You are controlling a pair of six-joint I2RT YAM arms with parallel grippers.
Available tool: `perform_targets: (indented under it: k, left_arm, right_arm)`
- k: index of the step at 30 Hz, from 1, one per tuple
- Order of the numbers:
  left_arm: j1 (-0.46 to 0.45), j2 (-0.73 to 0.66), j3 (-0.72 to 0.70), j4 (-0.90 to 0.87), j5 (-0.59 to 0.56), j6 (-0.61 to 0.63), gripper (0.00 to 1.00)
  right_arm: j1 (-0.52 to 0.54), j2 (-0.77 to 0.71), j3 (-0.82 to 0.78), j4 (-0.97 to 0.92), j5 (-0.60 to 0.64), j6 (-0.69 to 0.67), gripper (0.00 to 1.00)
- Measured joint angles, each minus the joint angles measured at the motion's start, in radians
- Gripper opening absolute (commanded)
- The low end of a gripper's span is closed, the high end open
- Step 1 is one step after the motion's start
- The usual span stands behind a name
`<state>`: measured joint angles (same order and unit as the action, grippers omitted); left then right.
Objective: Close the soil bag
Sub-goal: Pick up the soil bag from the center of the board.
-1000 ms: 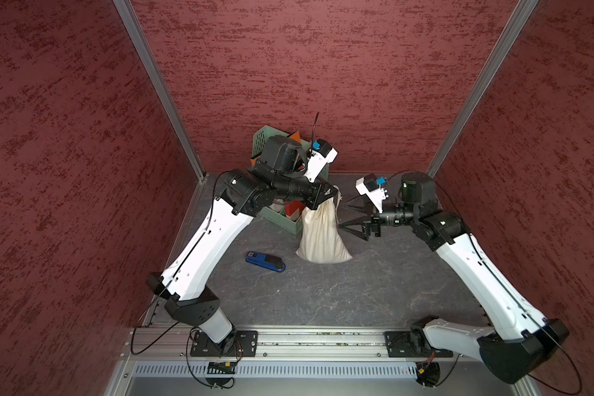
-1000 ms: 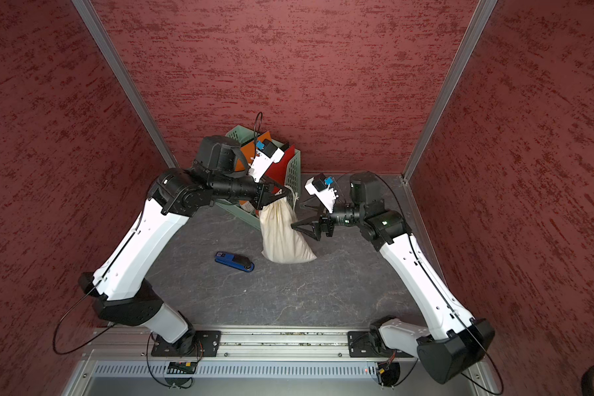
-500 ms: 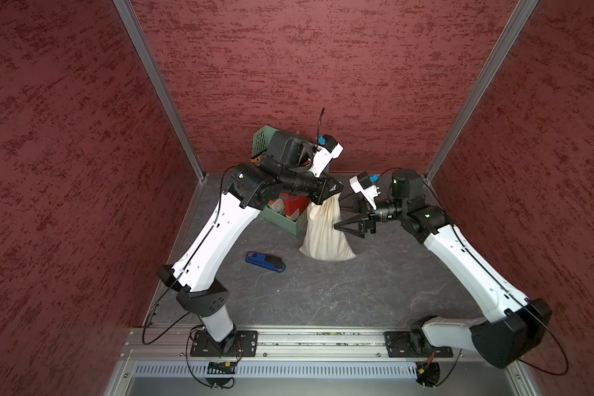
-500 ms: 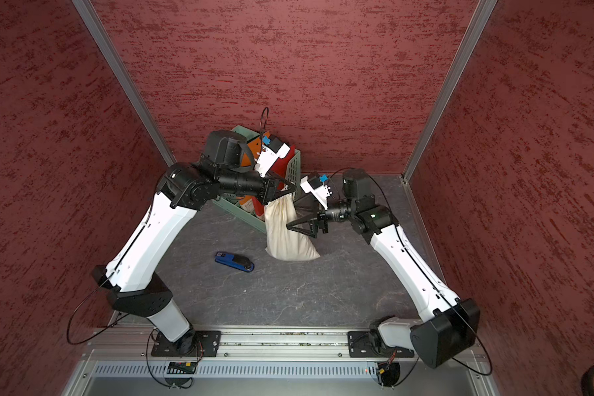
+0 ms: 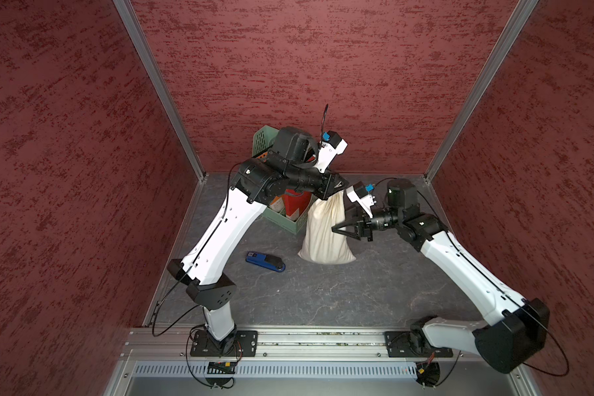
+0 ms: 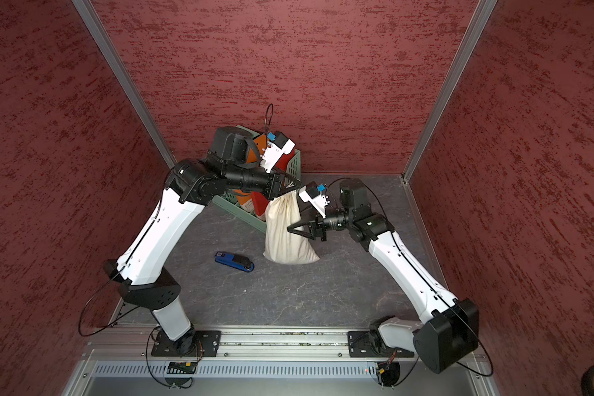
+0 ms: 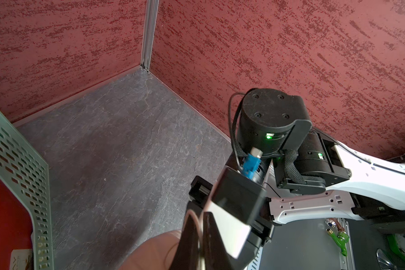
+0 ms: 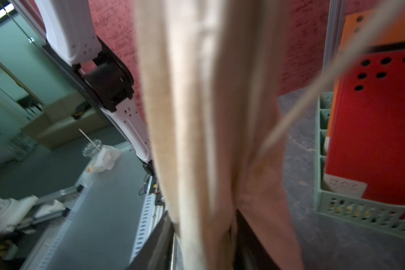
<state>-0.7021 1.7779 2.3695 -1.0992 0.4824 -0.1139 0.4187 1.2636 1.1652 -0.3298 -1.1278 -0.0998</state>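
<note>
The soil bag [image 5: 323,240] hangs over the gray table [image 5: 357,295] near the middle of its back edge, just beside the green basket [image 5: 290,224]. The left gripper [image 5: 335,193] is squeezed tight on the thin cord [image 8: 313,93] at the bag's top, and the right gripper [image 5: 335,227] is closing on the bag's cloth lower down. The white label [image 8: 344,185] on the red folder [image 8: 372,128] shows the letters RAY.
</note>
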Motion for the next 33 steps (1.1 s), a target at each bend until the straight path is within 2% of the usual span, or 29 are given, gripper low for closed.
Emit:
perform_targets:
  k: [2, 3, 11, 13, 19, 20, 23, 24, 25, 26, 33]
  left_arm:
    - [0.000, 0.003, 0.000, 0.007, 0.008, -0.010, 0.00]
    - [0.000, 0.004, 0.000, 0.010, 0.013, -0.013, 0.00]
    - [-0.001, 0.005, 0.003, 0.023, 0.024, -0.032, 0.00]
    - [-0.001, 0.010, 0.009, 0.023, 0.018, -0.039, 0.08]
    - [0.008, 0.031, 0.018, 0.011, -0.033, -0.065, 0.11]
    - [0.014, 0.037, 0.021, 0.000, -0.042, -0.074, 0.18]
    - [0.045, 0.054, 0.026, -0.016, -0.077, -0.100, 0.54]
    - [0.057, 0.057, 0.026, -0.023, -0.090, -0.108, 0.70]
    - [0.067, 0.059, 0.026, -0.030, -0.100, -0.111, 0.95]
    - [0.076, 0.059, 0.026, -0.033, -0.106, -0.111, 0.99]
    - [0.097, 0.038, 0.023, -0.035, -0.155, -0.118, 1.00]
  right_arm:
    - [0.002, -0.019, -0.012, 0.010, 0.015, 0.005, 0.01]
    - [0.003, -0.030, -0.019, 0.014, 0.021, 0.014, 0.00]
    - [0.007, -0.113, -0.084, 0.089, 0.068, 0.087, 0.00]
    - [0.008, -0.128, -0.093, 0.102, 0.085, 0.110, 0.00]
    - [0.011, -0.164, -0.124, 0.150, 0.124, 0.173, 0.00]
    - [0.011, -0.170, -0.129, 0.160, 0.129, 0.183, 0.00]
    - [0.012, -0.184, -0.135, 0.176, 0.132, 0.212, 0.00]
    - [0.012, -0.188, -0.135, 0.182, 0.134, 0.219, 0.00]
    - [0.012, -0.192, -0.135, 0.188, 0.136, 0.225, 0.00]
    - [0.012, -0.196, -0.135, 0.192, 0.138, 0.231, 0.00]
    - [0.013, -0.203, -0.134, 0.211, 0.222, 0.253, 0.00]
